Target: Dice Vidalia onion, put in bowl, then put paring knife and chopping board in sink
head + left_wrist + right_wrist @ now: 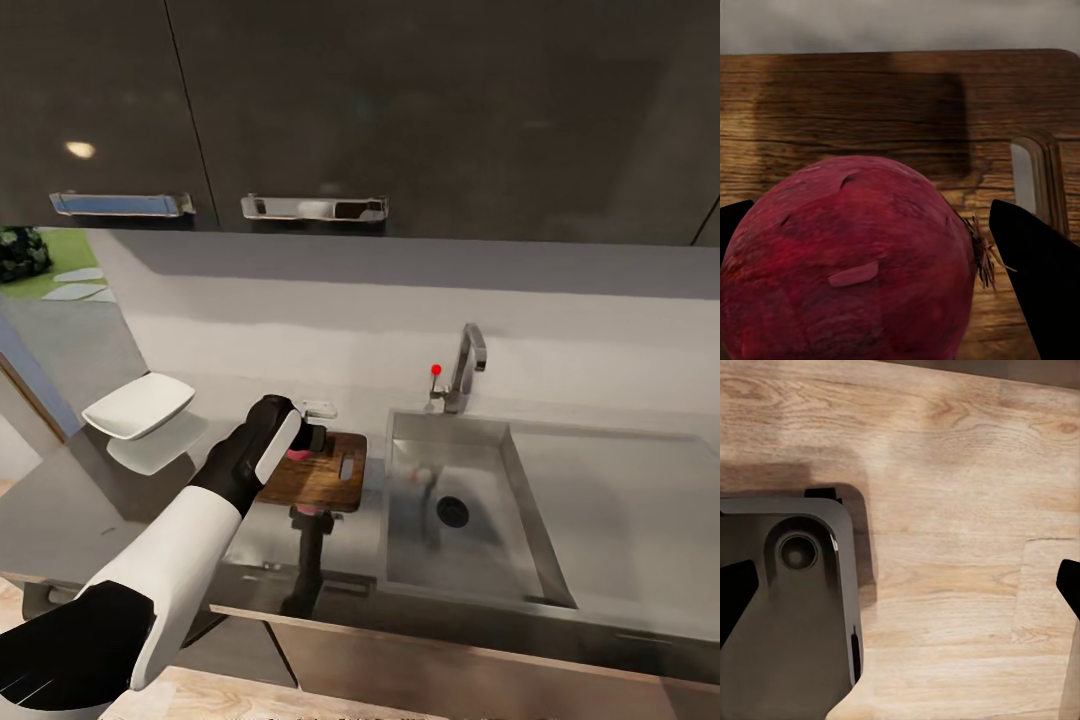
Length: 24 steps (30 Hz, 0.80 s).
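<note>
My left gripper (303, 447) is shut on the Vidalia onion (851, 262), a whole dark pink bulb, just above the left part of the brown chopping board (325, 480). In the left wrist view the black fingers (1039, 285) flank the onion over the board (907, 112) and its handle slot. The steel sink (470, 560) lies to the right of the board, and the white bowl (140, 405) stands on the countertop (60, 520) to the left. A small pale thing (318, 408) behind the board is too small to name, so the paring knife stays out of view. My right gripper (900, 585) hangs open over the floor.
The chrome tap (466, 362) with its red knob stands behind the sink. A flat drainboard (620, 500) extends to the right. Black wall cabinets (400, 110) hang overhead. The right wrist view shows wooden floor (960, 472) and the robot's dark base (787, 607).
</note>
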Motion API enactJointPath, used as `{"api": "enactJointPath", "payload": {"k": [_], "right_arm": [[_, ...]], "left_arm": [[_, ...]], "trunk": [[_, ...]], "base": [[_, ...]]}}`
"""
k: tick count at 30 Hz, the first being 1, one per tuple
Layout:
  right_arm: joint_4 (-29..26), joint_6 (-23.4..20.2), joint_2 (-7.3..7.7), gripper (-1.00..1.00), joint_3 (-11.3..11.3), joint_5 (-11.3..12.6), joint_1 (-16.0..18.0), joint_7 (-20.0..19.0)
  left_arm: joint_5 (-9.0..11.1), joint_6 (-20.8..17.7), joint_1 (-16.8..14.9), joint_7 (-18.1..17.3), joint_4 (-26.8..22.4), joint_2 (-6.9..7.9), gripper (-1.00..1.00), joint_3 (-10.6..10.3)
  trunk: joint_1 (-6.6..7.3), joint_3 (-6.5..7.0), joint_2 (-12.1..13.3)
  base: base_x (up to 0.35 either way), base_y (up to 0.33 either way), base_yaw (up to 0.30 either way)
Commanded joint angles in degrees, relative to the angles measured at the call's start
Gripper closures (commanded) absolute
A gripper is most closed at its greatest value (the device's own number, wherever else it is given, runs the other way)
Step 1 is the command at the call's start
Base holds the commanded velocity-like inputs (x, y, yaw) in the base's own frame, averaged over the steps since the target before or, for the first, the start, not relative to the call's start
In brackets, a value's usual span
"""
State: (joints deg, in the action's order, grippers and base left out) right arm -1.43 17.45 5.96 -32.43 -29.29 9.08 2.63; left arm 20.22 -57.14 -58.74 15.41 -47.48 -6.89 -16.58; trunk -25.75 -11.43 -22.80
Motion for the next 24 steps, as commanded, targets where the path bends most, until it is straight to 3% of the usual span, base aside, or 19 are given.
{"api": "enactJointPath", "payload": {"k": [1, 24], "right_arm": [[0.1, 0.2, 0.01, -1.00, -0.4, -0.6, 0.1, 0.3], [0.2, 0.2, 0.02, -1.00, -0.4, -0.5, 0.1, 0.3]], "left_arm": [[0.6, -0.2, -0.1, 0.6, 0.0, 0.06, 1.00, -0.1], [0.6, -0.2, 0.0, 0.6, 0.0, 0.14, 1.00, -0.1]], "trunk": [[-0.03, -0.19, -0.1], [-0.03, -1.97, -0.1]], "base": [[0.006, 0.000, 0.000], [0.001, 0.000, 0.000]]}}
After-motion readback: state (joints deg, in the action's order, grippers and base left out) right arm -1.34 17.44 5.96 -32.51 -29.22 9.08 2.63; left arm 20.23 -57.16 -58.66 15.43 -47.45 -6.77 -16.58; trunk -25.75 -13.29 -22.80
